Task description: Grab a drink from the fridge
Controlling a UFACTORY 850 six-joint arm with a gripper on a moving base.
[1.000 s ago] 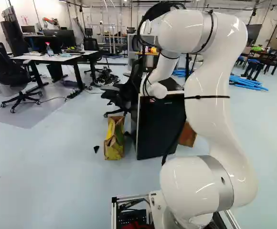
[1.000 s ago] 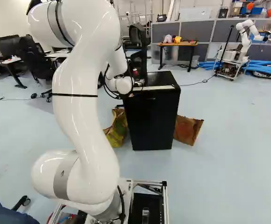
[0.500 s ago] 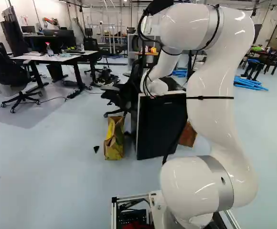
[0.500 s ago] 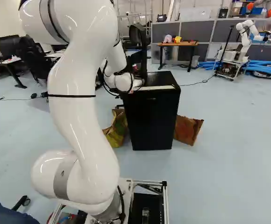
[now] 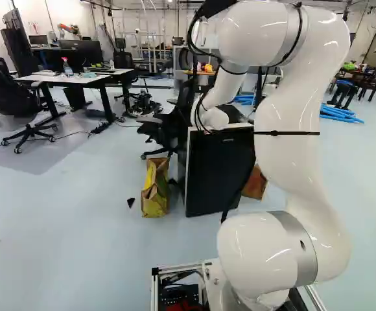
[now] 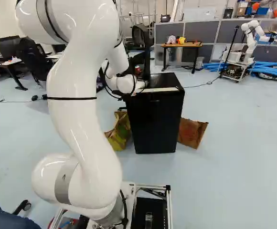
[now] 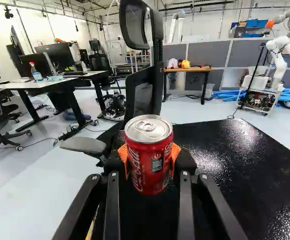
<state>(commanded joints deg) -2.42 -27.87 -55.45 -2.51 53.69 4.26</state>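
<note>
- The red drink can (image 7: pixel 148 159) is upright between the fingers of the end effector (image 7: pixel 149 156), over the fridge (image 6: pixel 155 123); whether its base touches the fridge's top is hidden.
- The end effector pinches the can from two sides, its orange pads (image 7: pixel 176 154) against the wall below the shoulder.
- The can's lid faces up, its tab lying flat, so it looks unopened.
- If full, it should be fairly heavy for its size and stiff under moderate pressure, though the thin wall could dent if squeezed hard.
- Its smooth side may be slippery, more so if chilled and damp; the soft-looking pads should help.
- Mid-body, around the straight wall, is the best place to hold it; the tapered shoulder would give less grip.
- The drink appears to be secured, so the task seems nearly done; any lift or lowering calls for a level, steady wrist.
- The office chair (image 7: pixel 144 92) just beyond could be bumped.
</note>
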